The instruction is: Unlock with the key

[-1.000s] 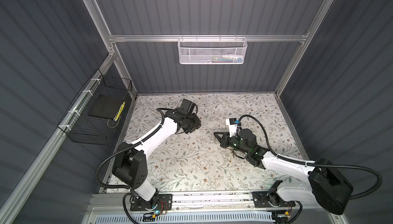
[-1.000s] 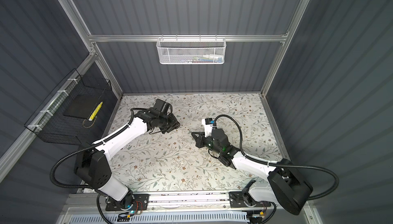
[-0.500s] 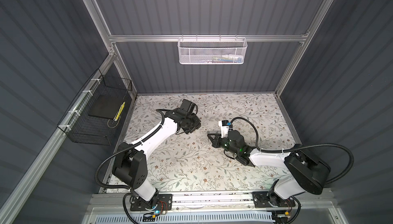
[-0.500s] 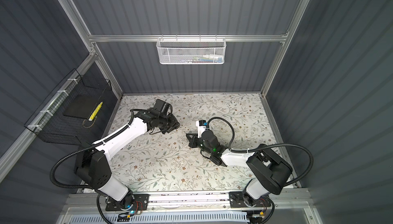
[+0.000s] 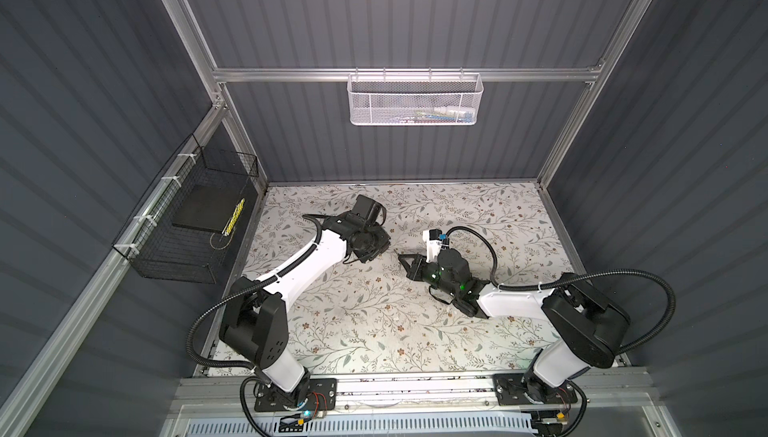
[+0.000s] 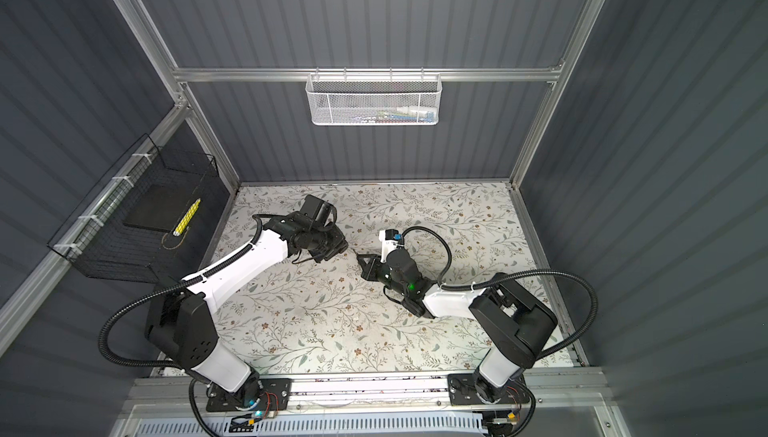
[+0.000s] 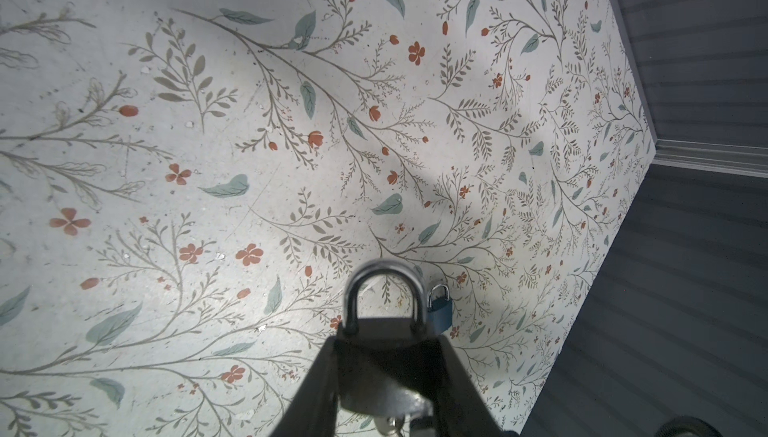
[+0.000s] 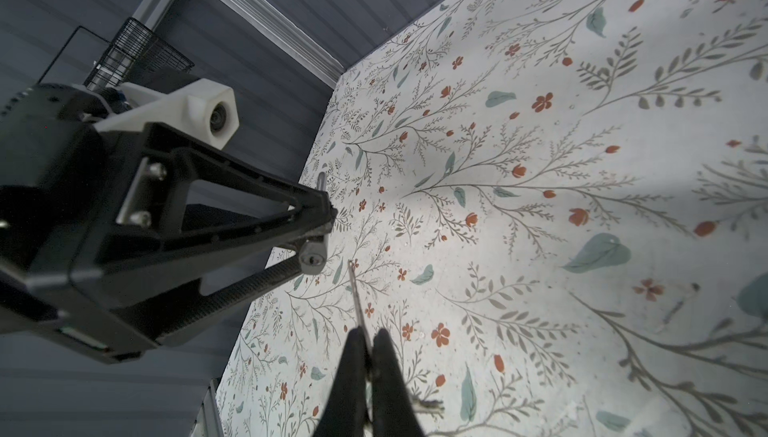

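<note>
Padlock (image 7: 382, 372) silver-grey; key (image 8: 357, 298) thin, metallic

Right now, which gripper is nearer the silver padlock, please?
Left: the left gripper clamps the silver padlock; the right gripper holds the key just short of it.

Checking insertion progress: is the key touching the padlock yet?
Apart. In the right wrist view the tip of the key lies short of the padlock, with a strip of floral tabletop showing between them.

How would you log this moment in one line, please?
left tool: shut on silver metal padlock | right tool: shut on thin metal key | key tip near keyhole, not inserted
</note>
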Motion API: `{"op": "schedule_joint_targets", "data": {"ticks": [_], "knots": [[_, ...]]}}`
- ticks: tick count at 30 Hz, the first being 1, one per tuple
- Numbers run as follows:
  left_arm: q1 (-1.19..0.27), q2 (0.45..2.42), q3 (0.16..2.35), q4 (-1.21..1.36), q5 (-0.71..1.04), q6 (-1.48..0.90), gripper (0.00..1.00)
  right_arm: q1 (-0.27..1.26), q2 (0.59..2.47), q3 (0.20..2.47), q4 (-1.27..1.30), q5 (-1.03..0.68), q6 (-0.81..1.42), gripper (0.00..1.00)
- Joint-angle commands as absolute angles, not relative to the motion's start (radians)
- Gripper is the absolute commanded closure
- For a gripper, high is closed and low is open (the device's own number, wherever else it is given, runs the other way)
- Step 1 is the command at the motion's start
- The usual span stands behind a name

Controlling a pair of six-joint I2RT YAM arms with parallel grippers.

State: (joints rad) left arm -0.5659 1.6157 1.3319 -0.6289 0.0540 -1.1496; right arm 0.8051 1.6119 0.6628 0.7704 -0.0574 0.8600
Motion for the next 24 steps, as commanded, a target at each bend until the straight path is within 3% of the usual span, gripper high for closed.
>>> {"op": "schedule_joint_targets", "data": {"ticks": [1,24], "knots": [[-0.558,1.6,1.321,-0.64,0.039,-1.162,0.81,0.808,1.621,0.692,0.792,-0.066,0.891,1.0],[-0.558,1.602,1.33,-0.612,0.029,-1.187,0.82,0.819,1.669,0.754,0.766,-0.122,0.901,1.0]]}}
